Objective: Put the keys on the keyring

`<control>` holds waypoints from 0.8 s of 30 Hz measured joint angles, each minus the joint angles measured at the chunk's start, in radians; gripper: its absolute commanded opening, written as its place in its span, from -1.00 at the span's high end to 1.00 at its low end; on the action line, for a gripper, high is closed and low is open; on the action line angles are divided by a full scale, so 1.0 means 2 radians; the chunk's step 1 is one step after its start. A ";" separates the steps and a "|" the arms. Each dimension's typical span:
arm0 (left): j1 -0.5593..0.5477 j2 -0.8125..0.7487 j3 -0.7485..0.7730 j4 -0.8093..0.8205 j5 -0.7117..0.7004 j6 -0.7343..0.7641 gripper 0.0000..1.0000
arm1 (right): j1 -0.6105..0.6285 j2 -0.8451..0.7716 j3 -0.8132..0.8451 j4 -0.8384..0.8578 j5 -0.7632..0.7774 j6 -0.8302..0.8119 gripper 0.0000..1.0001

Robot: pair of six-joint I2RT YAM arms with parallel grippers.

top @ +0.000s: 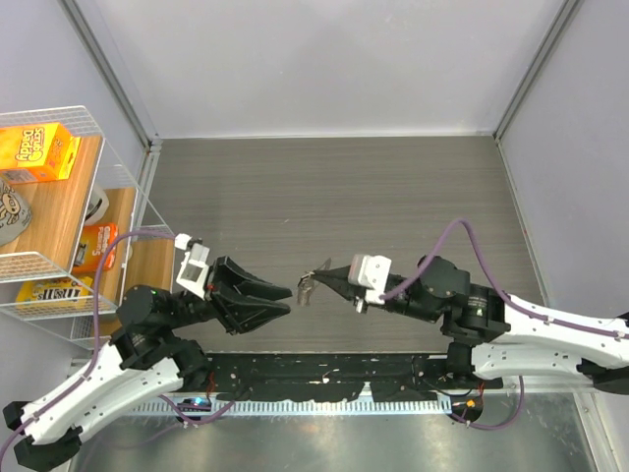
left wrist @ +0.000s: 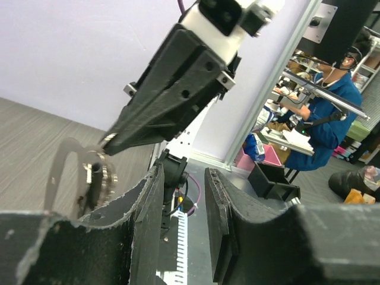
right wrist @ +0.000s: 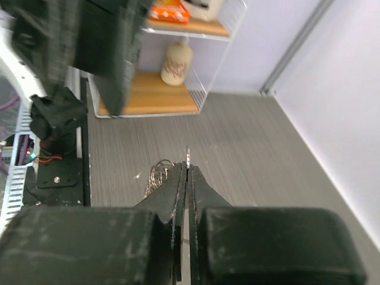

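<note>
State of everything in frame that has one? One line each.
left gripper: open, empty, held in the air, pointing at the other gripper.
right gripper: shut on the keyring.
keyring: pinched at its upper end, hanging clear of the table.
keys: dangling beside the keyring; cannot tell whether they are threaded on.

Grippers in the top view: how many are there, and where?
2. The left gripper, open, sits left of centre near the front edge; the right gripper, shut on the keyring, faces it from the right.
</note>
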 measured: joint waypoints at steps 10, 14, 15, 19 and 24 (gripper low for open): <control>0.000 -0.067 -0.017 -0.061 -0.048 0.007 0.21 | -0.092 0.079 0.000 -0.069 0.033 0.127 0.90; 0.000 -0.078 -0.026 -0.076 -0.058 0.008 0.21 | -0.134 0.127 0.000 -0.088 0.026 0.174 0.89; 0.000 -0.080 -0.028 -0.079 -0.060 0.008 0.21 | -0.140 0.138 0.000 -0.088 0.024 0.180 0.89; 0.000 -0.085 -0.032 -0.090 -0.066 0.008 0.21 | -0.168 0.202 0.012 -0.085 0.020 0.204 0.90; 0.000 -0.095 -0.036 -0.095 -0.071 0.009 0.21 | -0.201 0.299 0.074 -0.067 -0.003 0.221 0.90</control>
